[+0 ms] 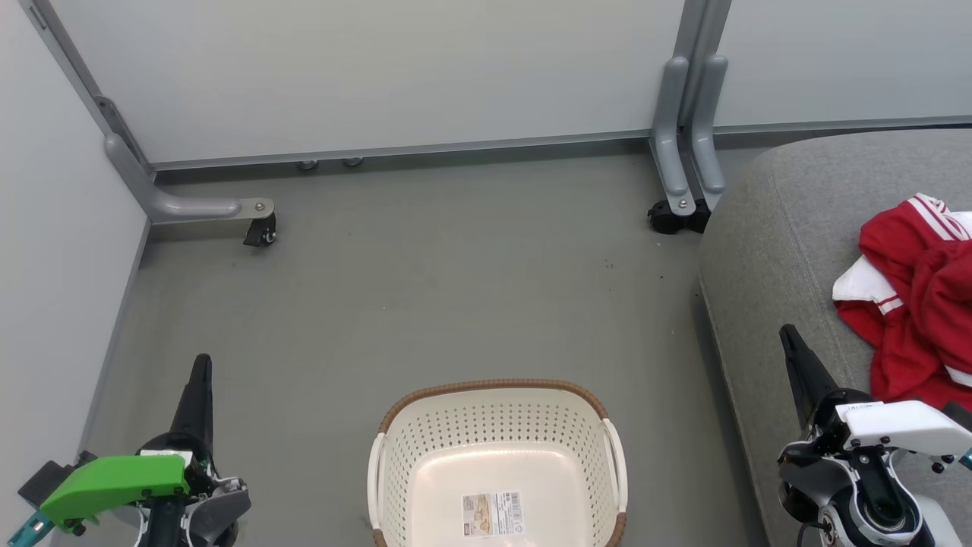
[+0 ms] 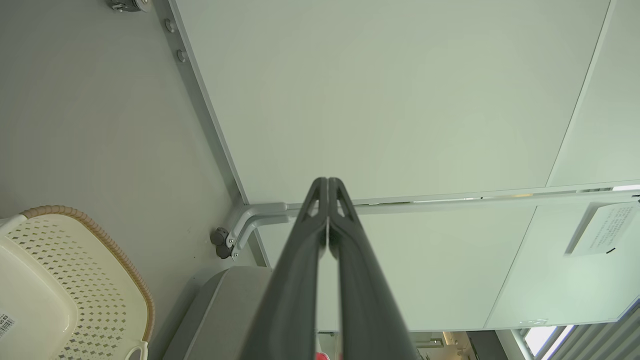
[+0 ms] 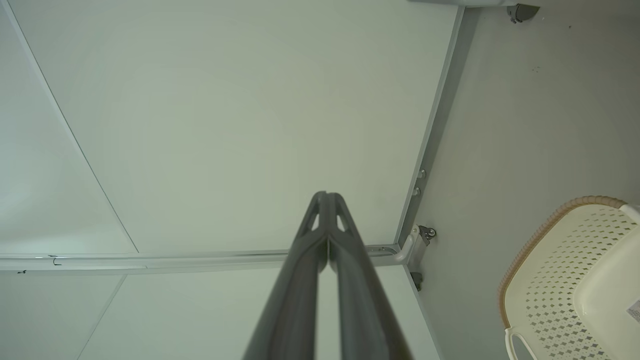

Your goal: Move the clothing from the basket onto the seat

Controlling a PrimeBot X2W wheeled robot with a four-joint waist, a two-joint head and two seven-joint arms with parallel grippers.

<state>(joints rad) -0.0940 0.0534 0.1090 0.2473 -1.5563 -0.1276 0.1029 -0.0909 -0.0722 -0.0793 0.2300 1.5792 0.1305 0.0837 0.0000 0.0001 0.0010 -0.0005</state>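
The cream basket (image 1: 497,414) with a brown rim stands on the floor at the bottom centre; its inside holds nothing but a label sticker. The red and white clothing (image 1: 915,296) lies heaped on the grey seat (image 1: 774,251) at the right. My left gripper (image 1: 201,363) hangs shut at the lower left, apart from the basket, fingertips pressed together and holding nothing. My right gripper (image 1: 788,333) is shut over the seat's front part, just left of the clothing and not touching it. The basket (image 2: 75,280) and seat corner (image 2: 225,305) appear in the left wrist view behind that shut gripper (image 2: 328,181). The right wrist view has its shut gripper (image 3: 326,196) and the basket (image 3: 565,265).
Pale partition panels (image 1: 364,68) on grey caster feet (image 1: 262,228) close off the back and left. A second caster foot (image 1: 680,209) stands beside the seat's far corner. Bare grey floor (image 1: 456,289) lies between the basket and the panels.
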